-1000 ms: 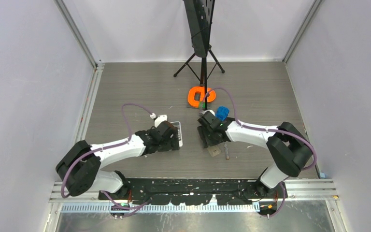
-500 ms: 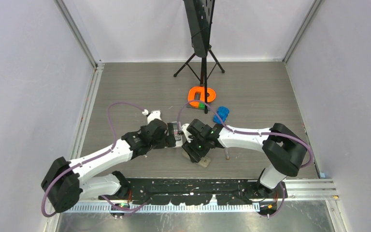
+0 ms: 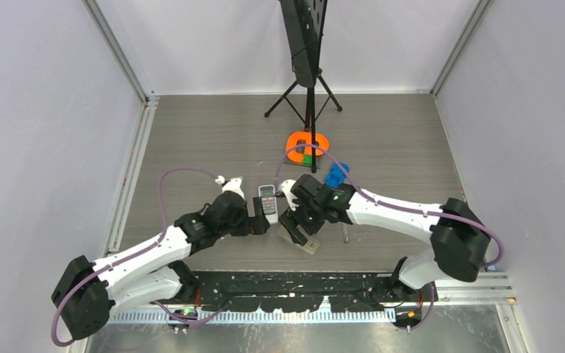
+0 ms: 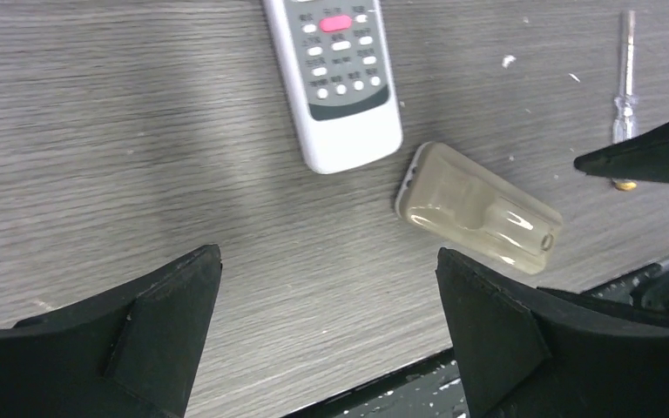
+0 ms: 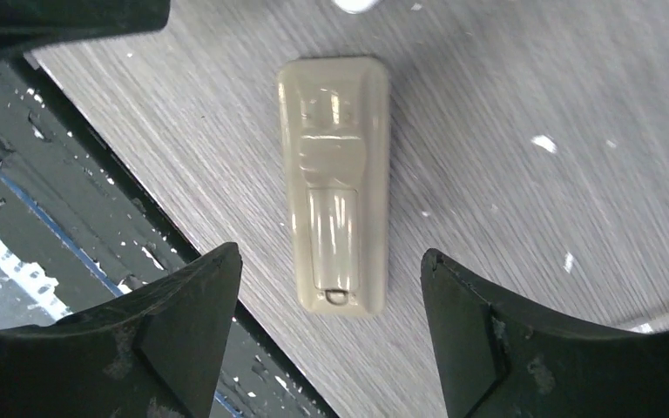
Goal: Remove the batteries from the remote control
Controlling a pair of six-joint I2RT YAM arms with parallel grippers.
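Left fingers [image 4: 139, 340] wide open, empty, just left of beige remote [image 4: 477, 207]. Right fingers [image 5: 165, 331] wide open, empty, either side above it. It lies back-up on worktop [image 4: 96, 131]; white remote [image 4: 335, 74] just beyond. No batteries visible.

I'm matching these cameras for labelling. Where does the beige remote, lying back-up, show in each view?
Top external: the beige remote is just below centre, near the table's front edge.
Left wrist: right of centre, tilted.
Right wrist: centre, running top to bottom.
Shared landmark: the white remote just off its end. It sits at upper middle in the left wrist view and shows only as a white sliver at the top edge of the right wrist view.
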